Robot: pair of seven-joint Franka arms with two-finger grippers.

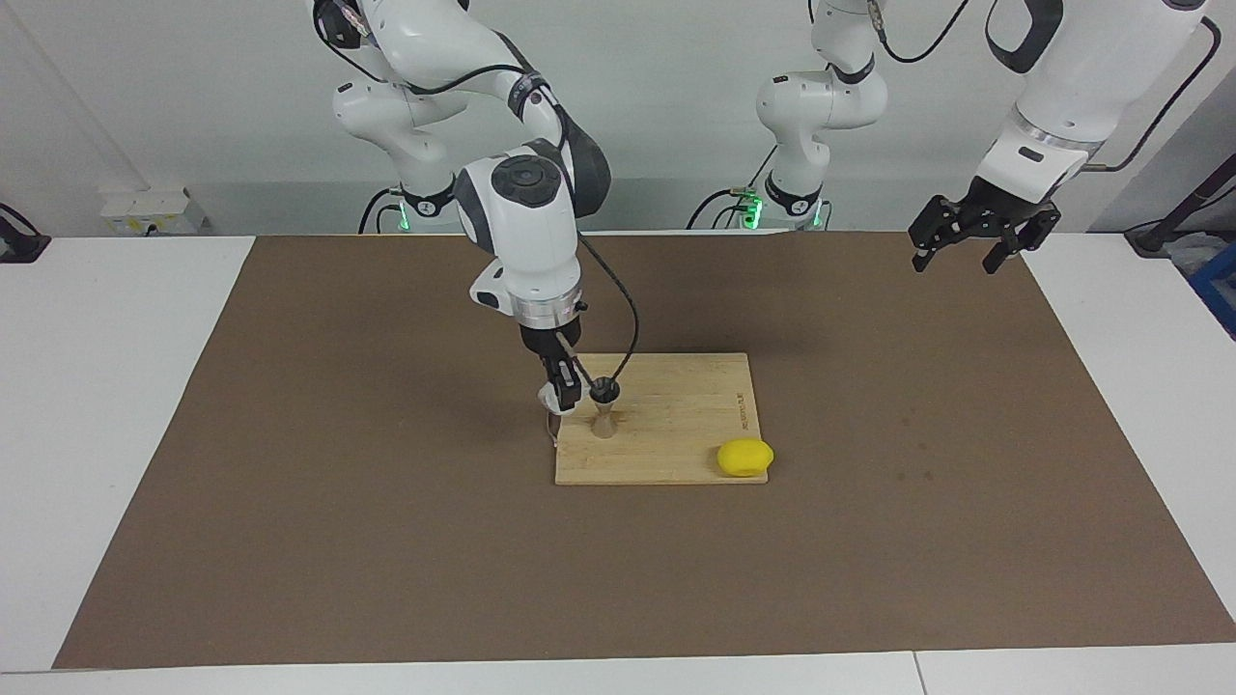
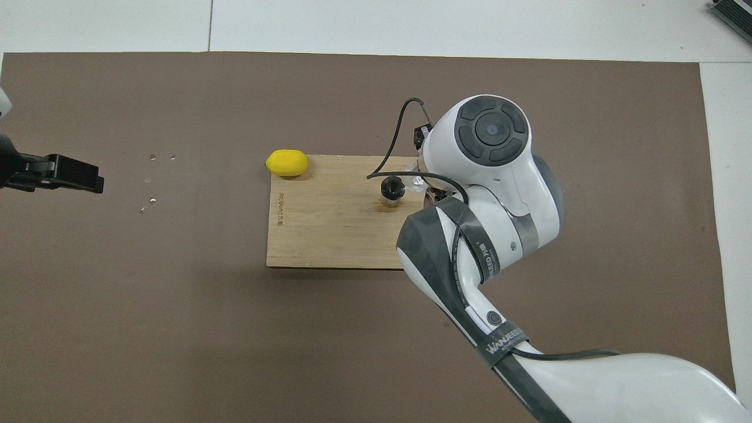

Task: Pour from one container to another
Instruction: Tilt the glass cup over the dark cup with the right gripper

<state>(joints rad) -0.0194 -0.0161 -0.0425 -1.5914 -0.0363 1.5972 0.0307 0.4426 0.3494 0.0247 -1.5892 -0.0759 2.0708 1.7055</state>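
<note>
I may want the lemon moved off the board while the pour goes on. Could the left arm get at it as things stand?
Probably yes. The lemon sits at the board corner toward the left arm's end, uncovered. The left gripper waits open above the mat, while the right gripper holds the cup at the jigger, away from the lemon.
</note>
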